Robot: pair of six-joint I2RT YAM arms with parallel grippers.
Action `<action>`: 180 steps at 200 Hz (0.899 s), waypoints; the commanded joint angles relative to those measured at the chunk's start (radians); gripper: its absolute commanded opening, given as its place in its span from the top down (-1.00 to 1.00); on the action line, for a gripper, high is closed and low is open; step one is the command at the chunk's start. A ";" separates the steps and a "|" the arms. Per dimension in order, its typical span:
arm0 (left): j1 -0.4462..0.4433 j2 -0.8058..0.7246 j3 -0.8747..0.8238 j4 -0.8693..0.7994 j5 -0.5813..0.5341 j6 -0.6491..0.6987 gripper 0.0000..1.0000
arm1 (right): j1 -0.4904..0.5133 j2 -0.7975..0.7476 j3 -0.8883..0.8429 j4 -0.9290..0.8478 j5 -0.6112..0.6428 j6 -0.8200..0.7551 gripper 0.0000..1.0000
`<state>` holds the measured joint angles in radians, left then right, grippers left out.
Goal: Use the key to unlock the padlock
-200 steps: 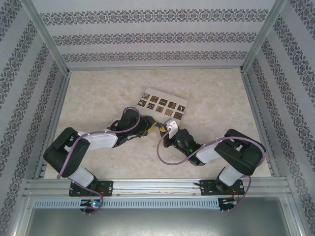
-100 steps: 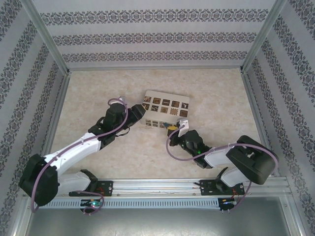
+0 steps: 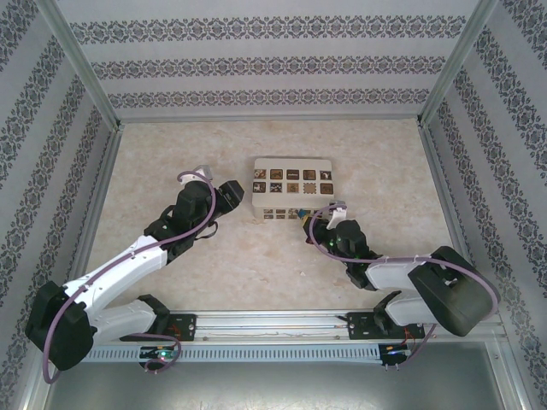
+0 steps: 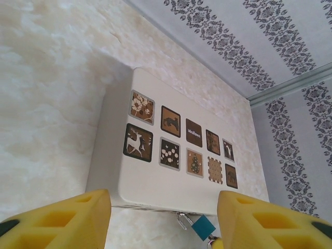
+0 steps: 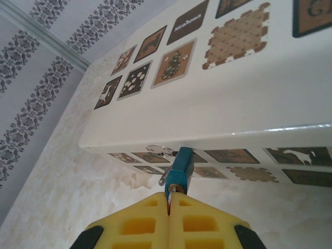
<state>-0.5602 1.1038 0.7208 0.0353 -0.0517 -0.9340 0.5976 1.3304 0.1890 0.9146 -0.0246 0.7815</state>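
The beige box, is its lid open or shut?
Shut. The lid of the beige box lies flat on the base with no gap, and the padlock hangs at its front edge.

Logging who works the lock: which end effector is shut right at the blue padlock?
The right end effector, clamped shut against the end of the padlock. The left end effector stands open, short of it.

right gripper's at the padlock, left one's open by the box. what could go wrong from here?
1. The right gripper is shut on the key at the bottom of the padlock, which hangs loose from the beige box. A twist may swing the lock rather than turn it.
2. The left gripper is open and not gripping the box, so the box may slide.
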 commanded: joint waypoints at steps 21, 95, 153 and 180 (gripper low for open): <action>0.017 -0.006 0.018 -0.021 -0.022 0.025 -0.13 | -0.020 -0.005 -0.025 -0.029 -0.038 0.089 1.00; 0.020 -0.007 0.009 -0.011 -0.017 0.018 -0.15 | -0.026 0.096 -0.002 0.003 -0.092 0.114 1.00; 0.030 0.004 0.012 0.006 -0.005 0.026 -0.22 | -0.030 0.159 0.021 0.029 -0.130 0.129 0.95; 0.039 0.013 0.022 0.012 0.011 0.035 -0.24 | -0.032 0.163 0.026 0.029 -0.135 0.127 0.79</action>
<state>-0.5388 1.1053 0.7208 0.0357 -0.0540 -0.9226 0.5831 1.4822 0.1967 0.9241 -0.1558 0.8940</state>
